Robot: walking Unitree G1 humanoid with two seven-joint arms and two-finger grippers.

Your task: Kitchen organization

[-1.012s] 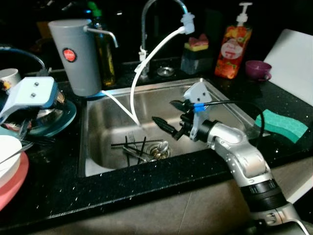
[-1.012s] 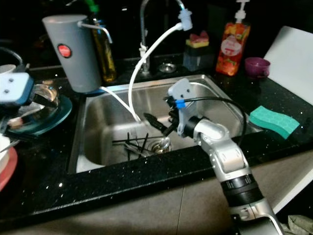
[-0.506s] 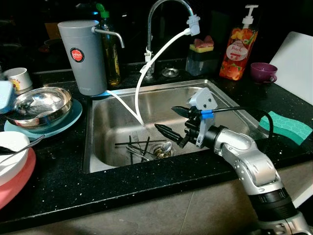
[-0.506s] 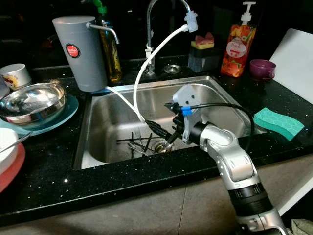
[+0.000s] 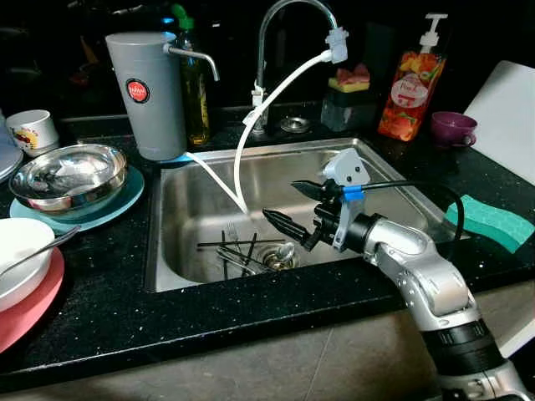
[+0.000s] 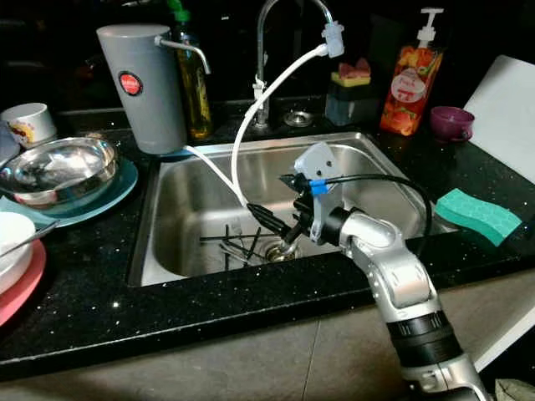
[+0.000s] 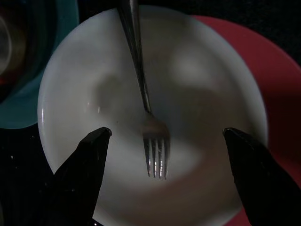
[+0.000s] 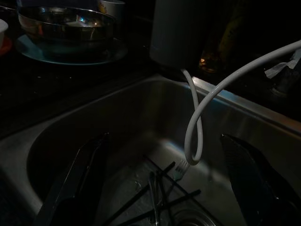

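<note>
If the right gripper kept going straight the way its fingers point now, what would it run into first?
Probably the white hose, which hangs between the open fingers of the right gripper. Depth is unclear; if it passes the hose, next comes the side wall of the sink or the grey water dispenser just beyond it.

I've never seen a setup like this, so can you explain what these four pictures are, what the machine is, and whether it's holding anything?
It is a humanoid robot at a kitchen counter. The two wide pictures come from a stereo camera on its head, looking down at the steel sink. The two close pictures come from cameras on its wrists, looking along each gripper's black fingers.

The right gripper, on a silver arm, hangs open over the sink, holding nothing. Below it lie black chopsticks, a fork and a spoon near the drain.

The left gripper is open above a white bowl with a metal fork in it, on a red plate.

A steel bowl on a teal plate, a grey water dispenser and a green sponge also sit on the counter.
</note>
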